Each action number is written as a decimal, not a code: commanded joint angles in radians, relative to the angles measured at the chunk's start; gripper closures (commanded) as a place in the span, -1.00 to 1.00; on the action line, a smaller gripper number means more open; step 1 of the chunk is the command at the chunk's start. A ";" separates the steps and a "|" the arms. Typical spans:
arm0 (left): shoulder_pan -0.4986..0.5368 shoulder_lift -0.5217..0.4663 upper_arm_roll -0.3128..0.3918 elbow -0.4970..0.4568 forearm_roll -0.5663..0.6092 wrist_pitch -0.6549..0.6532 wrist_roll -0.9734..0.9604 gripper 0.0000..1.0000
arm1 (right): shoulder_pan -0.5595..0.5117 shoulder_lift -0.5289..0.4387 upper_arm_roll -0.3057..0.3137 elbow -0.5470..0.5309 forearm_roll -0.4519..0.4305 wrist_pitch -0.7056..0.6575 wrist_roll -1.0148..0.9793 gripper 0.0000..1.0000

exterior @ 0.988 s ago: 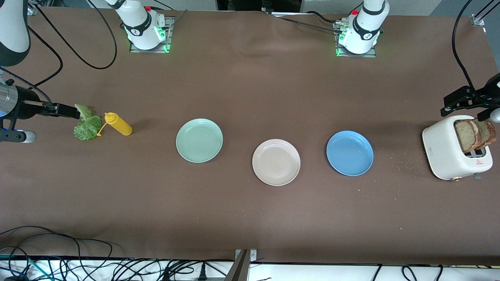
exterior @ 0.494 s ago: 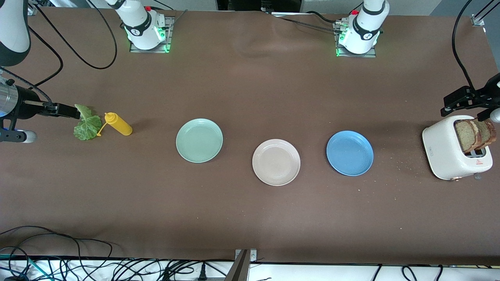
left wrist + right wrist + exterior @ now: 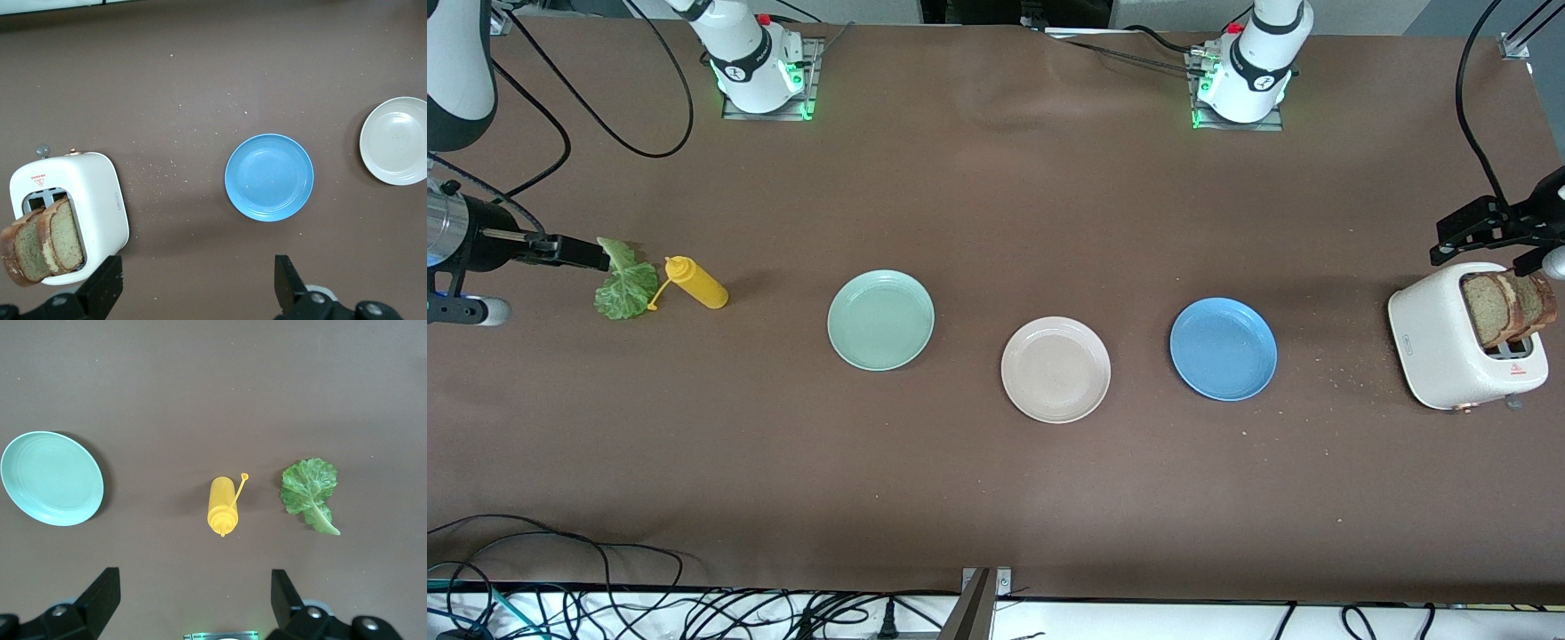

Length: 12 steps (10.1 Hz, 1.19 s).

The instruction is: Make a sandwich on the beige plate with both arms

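A: Anything moved in the last second?

B: Nothing. Left gripper (image 3: 193, 287) hangs spread above the toaster (image 3: 1458, 342) holding the bread (image 3: 1507, 307); right gripper (image 3: 193, 603), fingers apart, over the lettuce (image 3: 623, 284). Beige plate (image 3: 1056, 407) sits bare, so not started.

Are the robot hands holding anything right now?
No. Both are open and empty: the left gripper hangs above the toaster with the bread, the right gripper above the lettuce leaf.
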 commanded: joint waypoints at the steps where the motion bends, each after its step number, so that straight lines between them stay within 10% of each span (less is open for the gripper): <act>1: -0.003 0.008 0.003 0.023 -0.026 -0.020 -0.004 -1.00 | -0.006 0.005 0.008 0.013 -0.008 -0.012 0.011 -1.00; 12: 0.002 0.014 0.003 0.023 -0.022 -0.032 -0.004 -1.00 | -0.006 0.005 0.008 0.013 -0.003 -0.012 0.013 -1.00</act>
